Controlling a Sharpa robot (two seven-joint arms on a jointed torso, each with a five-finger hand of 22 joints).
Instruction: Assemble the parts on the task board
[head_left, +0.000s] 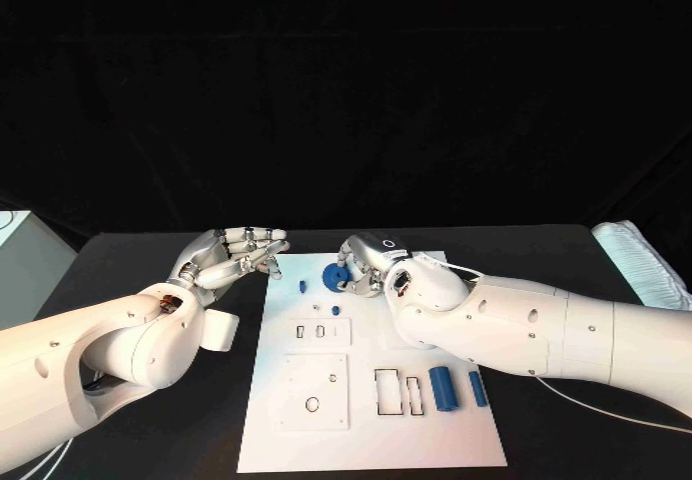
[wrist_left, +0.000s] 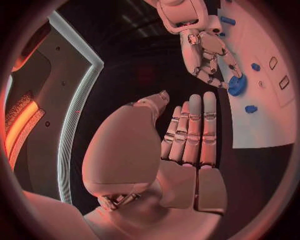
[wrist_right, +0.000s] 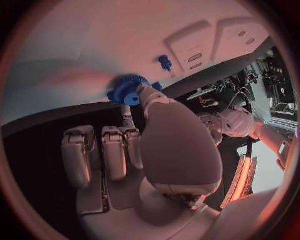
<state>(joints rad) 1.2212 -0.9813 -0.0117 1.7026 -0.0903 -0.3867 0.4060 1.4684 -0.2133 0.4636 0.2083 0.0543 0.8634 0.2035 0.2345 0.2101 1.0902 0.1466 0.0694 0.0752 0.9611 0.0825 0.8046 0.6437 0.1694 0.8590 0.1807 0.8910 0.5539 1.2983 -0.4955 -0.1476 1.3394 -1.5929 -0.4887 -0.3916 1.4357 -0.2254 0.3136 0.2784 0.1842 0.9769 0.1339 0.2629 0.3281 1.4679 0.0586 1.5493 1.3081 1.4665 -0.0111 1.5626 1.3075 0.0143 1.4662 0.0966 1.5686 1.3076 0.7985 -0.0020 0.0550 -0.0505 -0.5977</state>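
The board (head_left: 368, 420) lies on the black table (head_left: 130, 250), its long sides running from the far edge toward the near edge. The right hand (head_left: 364, 265) rests over the board's far end, curled around a blue gear (head_left: 336, 276). In the right wrist view the thumb tip (wrist_right: 145, 93) presses against the gear (wrist_right: 128, 90) and the index finger reaches up to it too, the other fingers folded in below; whether any of them touches the gear is hidden behind the palm. In the left wrist view the right hand's fingertips (wrist_left: 215, 80) sit at the gear (wrist_left: 236, 85), which is on or just above the board (wrist_left: 262, 120); I cannot tell which.

The left hand (head_left: 231, 255) hangs over the table just beside the board's far left corner, holding nothing. Its fingers (wrist_left: 190, 130) lie straight and side by side, with the thumb (wrist_left: 156, 100) apart from them.

A small blue peg (head_left: 303, 285) stands near the board's left edge at the far end, and another small blue piece (head_left: 333, 310) lies close to the right wrist, partly shadowed, its shape hard to read. Two blue cylinders (head_left: 443, 389) lie side by side near the right edge toward the near end, beside rectangular slots (head_left: 389, 391). The right arm (head_left: 534, 325) covers the board's right edge at mid-length. Raised white blocks with openings (head_left: 315, 390) take up the middle.
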